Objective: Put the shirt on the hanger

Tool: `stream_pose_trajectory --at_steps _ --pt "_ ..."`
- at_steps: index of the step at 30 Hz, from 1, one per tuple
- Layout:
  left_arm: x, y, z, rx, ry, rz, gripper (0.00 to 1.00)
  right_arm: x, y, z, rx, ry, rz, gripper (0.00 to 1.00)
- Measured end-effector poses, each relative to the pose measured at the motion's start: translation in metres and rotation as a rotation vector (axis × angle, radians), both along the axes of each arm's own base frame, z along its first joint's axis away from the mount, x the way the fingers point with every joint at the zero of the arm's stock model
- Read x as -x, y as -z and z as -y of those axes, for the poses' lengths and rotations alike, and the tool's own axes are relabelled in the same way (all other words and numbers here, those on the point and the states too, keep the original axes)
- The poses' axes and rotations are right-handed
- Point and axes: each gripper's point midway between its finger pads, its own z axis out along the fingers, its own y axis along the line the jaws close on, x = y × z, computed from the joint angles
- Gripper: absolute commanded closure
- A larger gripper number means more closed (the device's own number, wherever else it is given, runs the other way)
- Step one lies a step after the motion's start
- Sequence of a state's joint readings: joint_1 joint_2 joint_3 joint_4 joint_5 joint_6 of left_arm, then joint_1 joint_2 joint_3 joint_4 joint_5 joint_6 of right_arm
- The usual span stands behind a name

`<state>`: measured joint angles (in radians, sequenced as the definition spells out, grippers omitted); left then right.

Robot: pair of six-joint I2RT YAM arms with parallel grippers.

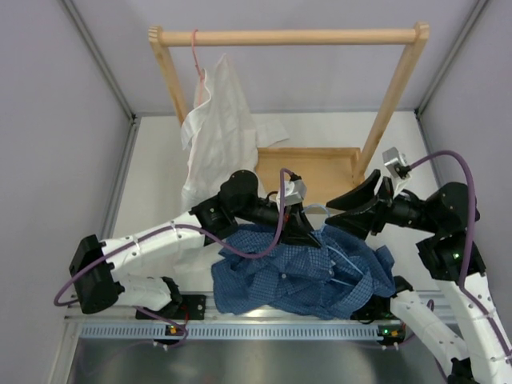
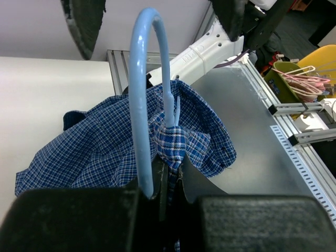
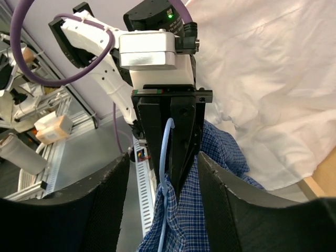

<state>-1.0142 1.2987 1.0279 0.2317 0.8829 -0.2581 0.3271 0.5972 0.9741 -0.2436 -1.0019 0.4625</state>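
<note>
The dark blue checked shirt (image 1: 304, 272) lies bunched on the table's near edge, partly lifted at its top. My left gripper (image 1: 302, 226) is shut on a fold of the shirt (image 2: 173, 144) where the neck of the light-blue hanger (image 2: 143, 79) comes out. The hook stands up above my jaws. Thin hanger wire shows inside the cloth (image 1: 342, 258). My right gripper (image 1: 346, 206) is open and empty. Its fingers (image 3: 107, 202) straddle the hanger hook, above the left gripper's tips and the shirt (image 3: 210, 226), without touching them.
A wooden rack (image 1: 288, 37) stands at the back with a white shirt (image 1: 218, 128) on a pink hanger (image 1: 194, 50). Its wooden base (image 1: 308, 170) lies just behind both grippers. A bin of pink hangers (image 2: 302, 79) sits off the table.
</note>
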Motion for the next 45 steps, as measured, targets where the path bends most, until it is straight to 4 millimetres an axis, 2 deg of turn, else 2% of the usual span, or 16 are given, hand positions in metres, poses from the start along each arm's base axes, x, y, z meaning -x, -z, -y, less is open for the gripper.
stream_pose_trajectory --at_steps 6,11,13,16,19,20,21,22,25,27,31,34,35,38,41,45 --pt "0.002 -0.001 0.002 0.004 0.023 0.006 1.0 0.008 -0.006 -0.003 -0.049 -0.052 0.021 0.62" --pt "0.0 0.002 0.006 -0.004 0.023 0.002 1.0 0.01 0.005 -0.007 -0.059 -0.089 -0.002 0.66" --pt "-0.001 0.001 0.008 -0.004 0.022 0.004 1.0 0.01 0.011 -0.009 -0.054 -0.103 -0.015 0.81" --pt "0.0 -0.003 0.008 0.005 0.03 0.012 1.0 0.008 0.015 -0.011 -0.05 -0.102 -0.017 0.97" --pt "0.001 -0.004 0.009 0.007 0.032 0.014 1.0 0.006 0.015 -0.011 -0.047 -0.093 -0.001 1.0" --pt "0.0 -0.004 0.009 0.007 0.029 0.016 0.88 0.004 0.015 -0.011 -0.047 -0.084 0.008 1.0" --pt "-0.002 -0.003 0.009 0.005 0.02 0.019 0.68 0.002 0.015 -0.01 -0.044 -0.068 0.014 1.0" --pt "-0.006 -0.003 0.011 0.004 -0.007 0.025 0.02 -0.002 0.016 -0.01 -0.042 -0.046 0.016 1.0" --pt "-0.025 -0.004 0.013 -0.012 -0.142 0.036 0.02 -0.012 0.019 -0.006 -0.04 0.04 0.015 1.0" --pt "-0.048 -0.007 0.008 -0.03 -0.307 0.048 0.02 -0.016 0.017 -0.001 -0.037 0.098 0.028 1.0" --pt "-0.094 -0.032 -0.029 -0.013 -0.682 0.075 0.02 -0.022 0.001 0.012 -0.036 0.216 0.079 1.0" --pt "-0.119 -0.055 -0.093 0.075 -0.993 0.083 0.02 -0.019 -0.014 0.024 -0.046 0.295 0.118 1.0" --pt "-0.123 -0.058 -0.115 0.101 -1.074 0.081 0.02 -0.017 -0.02 0.029 -0.051 0.32 0.131 1.0" --pt "-0.124 -0.058 -0.16 0.16 -1.22 0.068 0.02 -0.012 -0.034 0.039 -0.061 0.375 0.157 1.0" --pt "-0.128 -0.041 -0.18 0.149 -1.3 0.061 0.02 -0.004 -0.048 0.045 -0.065 0.394 0.18 1.0" --pt "-0.133 -0.003 -0.174 0.05 -1.305 0.072 0.06 0.012 -0.065 0.052 -0.069 0.397 0.208 1.0"
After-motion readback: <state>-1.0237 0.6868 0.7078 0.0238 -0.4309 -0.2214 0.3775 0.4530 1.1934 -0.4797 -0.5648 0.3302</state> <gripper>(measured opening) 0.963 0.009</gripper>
